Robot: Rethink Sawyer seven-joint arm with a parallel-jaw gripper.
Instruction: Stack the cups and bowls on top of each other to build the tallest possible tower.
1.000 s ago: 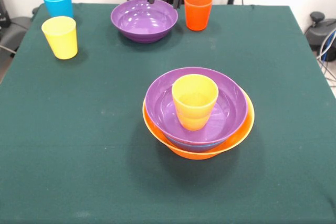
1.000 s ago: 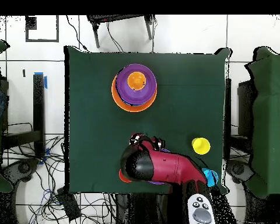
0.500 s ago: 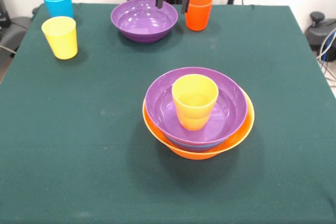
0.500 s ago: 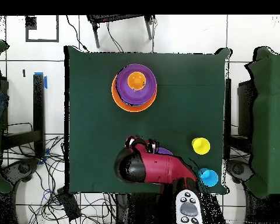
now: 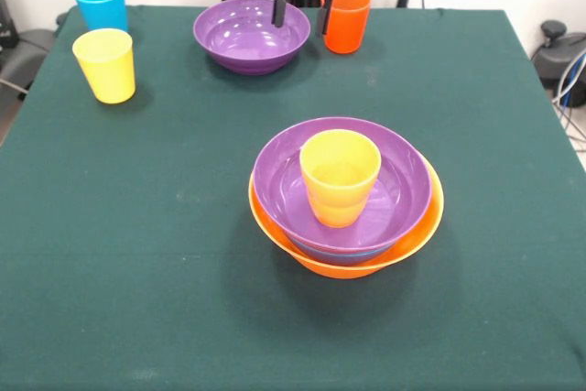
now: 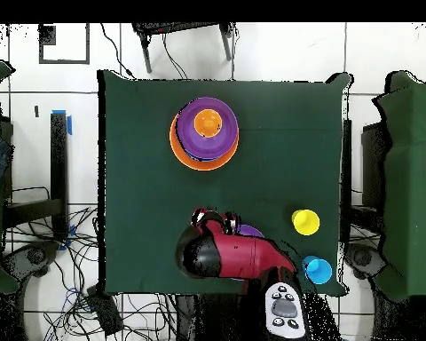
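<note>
Tower (image 5: 346, 217) first: we count a big orange bowl (image 5: 417, 235) as base near the table's (image 5: 137, 272) middle, a purple bowl (image 5: 403, 176) nested in it w/ a thin blue rim showing between the two, so prob. another bowl is sandwiched there, and a yellow-orange cup (image 5: 340, 176) standing upright inside the purple one. So we judge the job partly done, approx. three or four pieces stacked. Left loose, all rel. to the tower: a second purple bowl (image 5: 240, 38) well beyond it toward the far edge, a red-orange cup (image 5: 348, 23) just beside that bowl, and a yellow cup (image 5: 105, 64) plus a light blue cup (image 5: 100, 3) well off at the far left corner, the blue one behind the yellow. We can't find any green or deep blue bowl in either view; maybe they're buried in the stack, can't tell. Gripper (image 5: 301, 12) hangs beyond the tower, over the loose purple bowl's rim on the side next to the red-orange cup. Its two dark fingers (image 5: 278, 8) are spread apart, nothing between them yet; both are still well above the bowl, not yet straddling its wall. Neither touches the rim. In the overhead view the arm (image 6: 234, 256) covers most of that bowl. Our guess: next grab is the purple bowl.
</note>
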